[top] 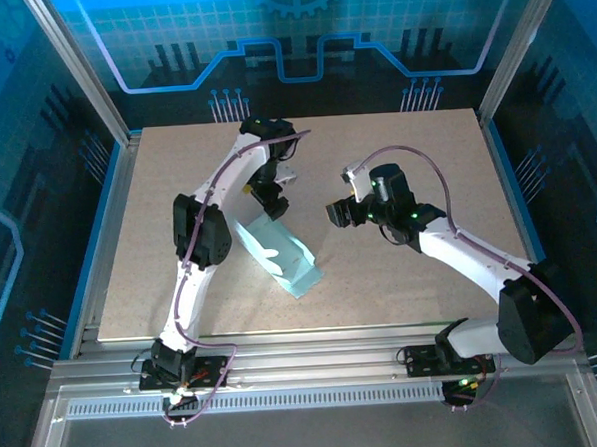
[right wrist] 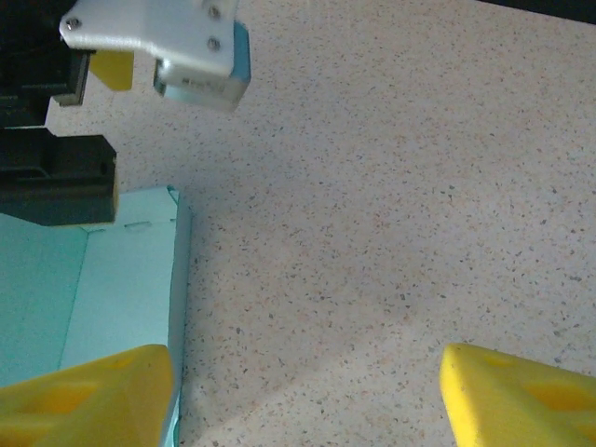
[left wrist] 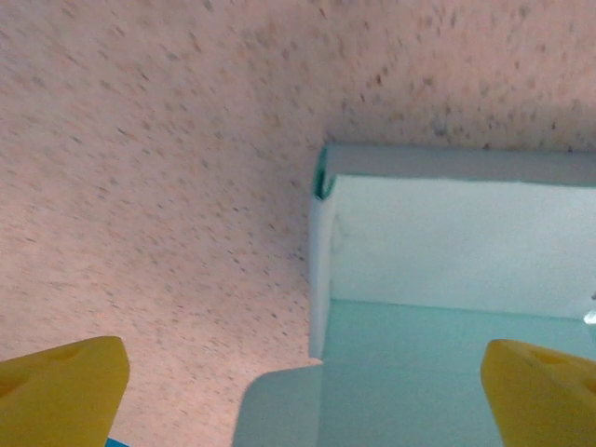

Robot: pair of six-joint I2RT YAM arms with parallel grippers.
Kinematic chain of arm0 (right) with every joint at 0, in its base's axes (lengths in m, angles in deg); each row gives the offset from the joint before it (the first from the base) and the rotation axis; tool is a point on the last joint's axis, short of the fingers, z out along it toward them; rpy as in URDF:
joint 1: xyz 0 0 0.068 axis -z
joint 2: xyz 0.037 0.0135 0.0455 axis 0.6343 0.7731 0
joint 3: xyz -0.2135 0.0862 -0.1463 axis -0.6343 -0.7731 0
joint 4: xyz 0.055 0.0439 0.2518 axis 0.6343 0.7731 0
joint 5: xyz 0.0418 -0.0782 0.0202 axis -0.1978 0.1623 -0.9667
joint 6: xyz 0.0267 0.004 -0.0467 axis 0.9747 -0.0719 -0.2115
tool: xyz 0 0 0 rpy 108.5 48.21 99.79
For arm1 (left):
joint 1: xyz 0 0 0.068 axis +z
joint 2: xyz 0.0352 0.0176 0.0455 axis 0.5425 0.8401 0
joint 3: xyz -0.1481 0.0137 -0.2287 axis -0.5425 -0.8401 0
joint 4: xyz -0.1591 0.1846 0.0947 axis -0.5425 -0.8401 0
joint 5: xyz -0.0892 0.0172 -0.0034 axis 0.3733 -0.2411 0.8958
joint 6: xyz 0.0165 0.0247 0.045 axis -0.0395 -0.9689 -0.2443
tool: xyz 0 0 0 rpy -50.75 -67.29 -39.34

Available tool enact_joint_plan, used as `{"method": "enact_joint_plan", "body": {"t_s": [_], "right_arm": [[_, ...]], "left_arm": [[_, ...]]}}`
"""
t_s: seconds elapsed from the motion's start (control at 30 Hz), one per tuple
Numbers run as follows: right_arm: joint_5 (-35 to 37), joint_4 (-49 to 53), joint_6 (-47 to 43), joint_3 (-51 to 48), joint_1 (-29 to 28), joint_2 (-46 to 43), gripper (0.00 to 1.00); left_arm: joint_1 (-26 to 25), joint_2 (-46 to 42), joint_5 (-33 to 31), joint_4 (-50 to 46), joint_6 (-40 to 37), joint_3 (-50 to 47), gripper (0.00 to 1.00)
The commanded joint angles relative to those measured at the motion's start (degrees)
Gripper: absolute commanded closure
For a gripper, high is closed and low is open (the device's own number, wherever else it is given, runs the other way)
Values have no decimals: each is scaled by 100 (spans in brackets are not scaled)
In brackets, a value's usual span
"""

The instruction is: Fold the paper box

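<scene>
Risk sits mainly with the raised walls of the paper box (top: 280,252), which lies partly folded left of the middle of the table (top: 431,277), its long side running from far-left to near-right. The left gripper (top: 270,199) hovers over the box's far end with its jaws spread wide and nothing between them. In its wrist view, upright walls meeting at a corner stand unsupported below the yellow fingertips (left wrist: 65,386). With no hold on it, thin card like this may spring back flat and undo the crease. The right gripper (top: 338,213) hangs just right of the box, jaws well apart and empty. In its wrist view one finger sits over the box's edge. A descent from there could catch that edge and crush the light box, or shove it away from the left gripper.
</scene>
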Motion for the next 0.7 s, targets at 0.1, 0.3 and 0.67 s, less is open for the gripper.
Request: {"method": "enact_joint_plan", "body": {"t_s": [0.1, 0.3, 0.67], "right_arm": [[-99, -84, 364, 39, 125, 182, 23], [-160, -78, 525, 48, 152, 234, 23], [-238, 11, 632, 214, 125, 435, 23]], "left_arm": [[8, -1639, -506, 2140, 1069, -720, 1], [145, -3497, -637, 4041, 1881, -2928, 1], [1359, -6972, -1336, 5224, 5315, -7411, 4]]}}
